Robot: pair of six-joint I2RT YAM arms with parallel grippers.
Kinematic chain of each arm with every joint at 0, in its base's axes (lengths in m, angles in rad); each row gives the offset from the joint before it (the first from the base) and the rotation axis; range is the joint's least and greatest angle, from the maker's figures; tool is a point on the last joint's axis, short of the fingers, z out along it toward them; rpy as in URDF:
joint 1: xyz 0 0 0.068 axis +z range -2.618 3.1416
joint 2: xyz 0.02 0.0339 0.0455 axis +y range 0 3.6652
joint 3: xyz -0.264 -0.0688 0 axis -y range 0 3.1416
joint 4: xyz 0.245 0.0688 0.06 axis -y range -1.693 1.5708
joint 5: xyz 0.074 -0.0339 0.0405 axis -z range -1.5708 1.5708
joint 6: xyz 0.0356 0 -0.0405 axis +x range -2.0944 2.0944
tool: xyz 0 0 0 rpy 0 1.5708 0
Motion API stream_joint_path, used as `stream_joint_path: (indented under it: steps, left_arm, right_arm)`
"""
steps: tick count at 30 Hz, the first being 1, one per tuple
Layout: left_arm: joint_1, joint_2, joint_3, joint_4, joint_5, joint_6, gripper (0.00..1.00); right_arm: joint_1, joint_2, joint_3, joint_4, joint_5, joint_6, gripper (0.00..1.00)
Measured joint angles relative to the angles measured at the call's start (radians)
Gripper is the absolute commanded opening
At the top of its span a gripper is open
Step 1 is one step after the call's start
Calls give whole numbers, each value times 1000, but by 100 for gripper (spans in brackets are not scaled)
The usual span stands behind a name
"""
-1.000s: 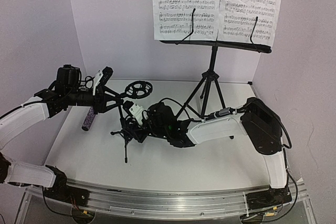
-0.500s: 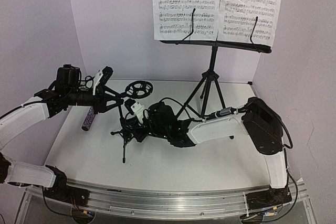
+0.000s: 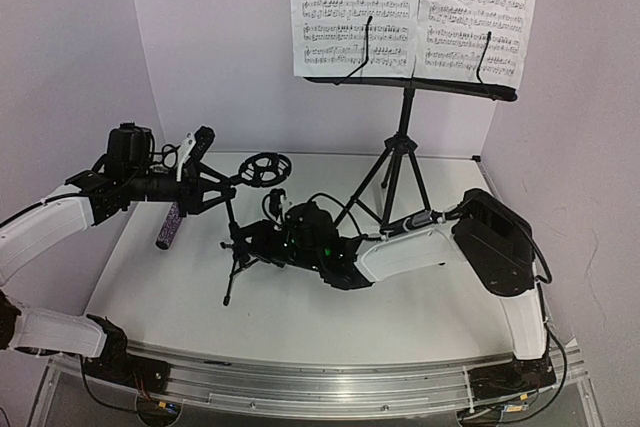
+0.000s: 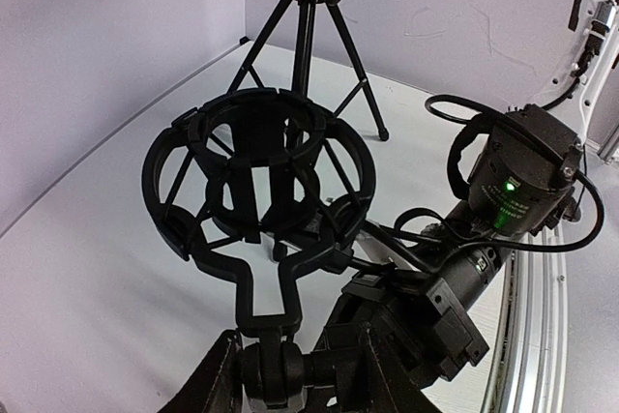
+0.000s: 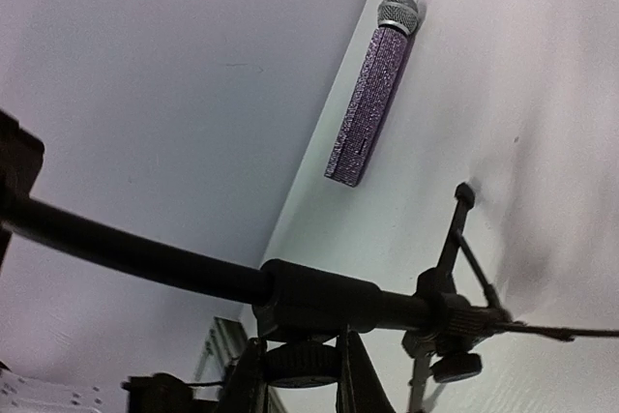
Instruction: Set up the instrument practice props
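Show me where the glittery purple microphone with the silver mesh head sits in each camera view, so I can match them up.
Top external: the glittery purple microphone with silver mesh head lies flat, left of centre.
Left wrist: not in the picture.
Right wrist: upper middle, mesh head toward the top edge.
Shared landmark: the small black tripod mic stand with ring holder shows in all three views.

White arms (image 3: pixel 412 247), black joints (image 3: pixel 498 239), cables (image 3: pixel 330 198).
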Motion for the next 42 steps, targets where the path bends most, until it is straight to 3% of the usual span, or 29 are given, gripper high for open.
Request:
stream_joint_path:
  steps: [9, 10, 12, 13, 14, 16, 19, 21, 25, 33, 37, 42]
  left_arm:
    - [15, -9, -24, 23, -21, 17, 0]
    - [16, -11, -25, 23, -26, 17, 0]
    - [17, -13, -25, 23, -29, 17, 0]
    - [17, -13, -25, 23, -29, 16, 0]
    - [16, -13, -25, 23, -26, 16, 0]
    - [10, -14, -25, 22, -15, 16, 0]
    - [4, -15, -25, 18, 2, 10, 0]
    - [3, -16, -26, 15, 10, 7, 0]
    - [0, -17, -26, 13, 18, 5, 0]
    - [-1, -17, -26, 14, 17, 0, 0]
    - [-1, -17, -26, 14, 17, -3, 0]
    - [-1, -17, -26, 14, 18, -5, 0]
  right_arm:
    - [-5, 109, 3, 262, -11, 527, 1]
    - [-5, 118, 3, 285, -11, 559, 8]
    - [-5, 132, 3, 328, -8, 613, 33]
    - [-5, 134, 3, 335, -8, 627, 61]
    - [-5, 134, 2, 334, -5, 635, 74]
    - [-6, 131, -16, 331, 2, 631, 87]
    - [-10, 99, -104, 327, 18, 579, 90]
    - [-9, 47, -188, 318, 35, 494, 91]
    - [10, -82, -297, 218, 86, 142, 92]
    - [161, -210, -224, 50, 269, -657, 85]
    - [198, -172, -150, 1, 399, -1010, 76]
    - [179, -86, -55, -13, 479, -1256, 56]
